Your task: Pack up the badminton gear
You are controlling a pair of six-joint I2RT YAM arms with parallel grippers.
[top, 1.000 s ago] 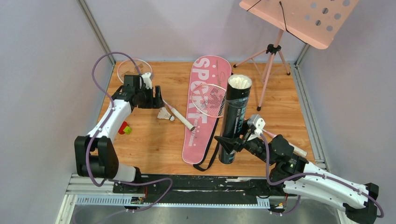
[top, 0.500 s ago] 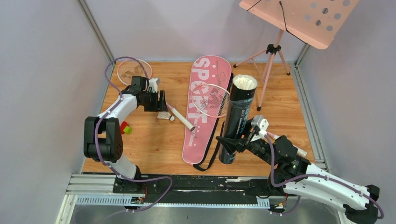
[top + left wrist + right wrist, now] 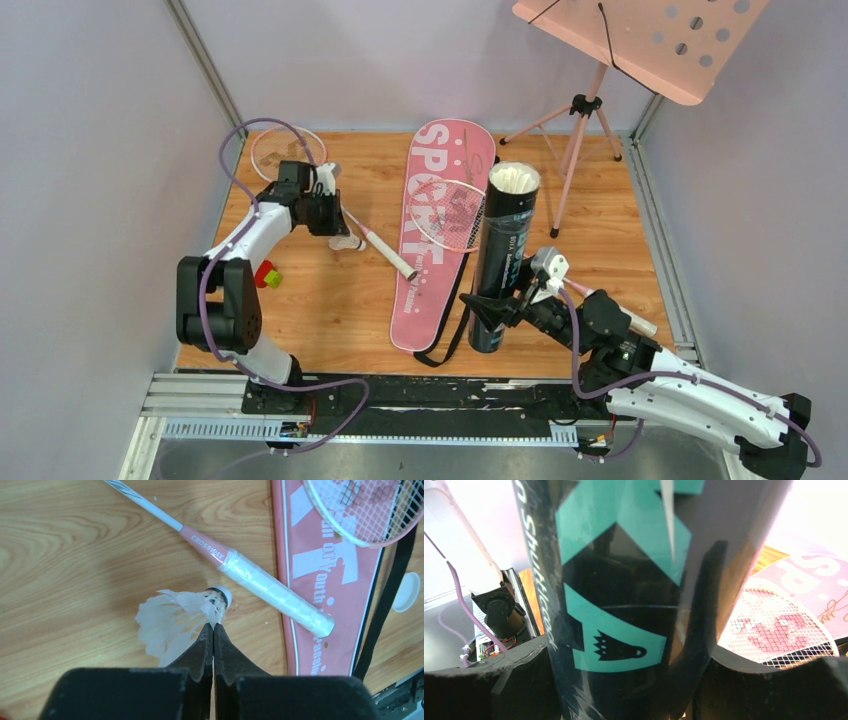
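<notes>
Looking down, you see a wood-grain table [image 3: 320, 310] walled in pale grey. Your left gripper [image 3: 213, 626] has its fingers pressed together, tips against a ragged white shuttlecock [image 3: 167, 622] lying beside a racket's white handle [image 3: 275, 590]. Your right gripper [image 3: 488, 312] clamps the upright black, teal-patterned tube [image 3: 510, 220] beside the pink bag [image 3: 440, 180].
</notes>
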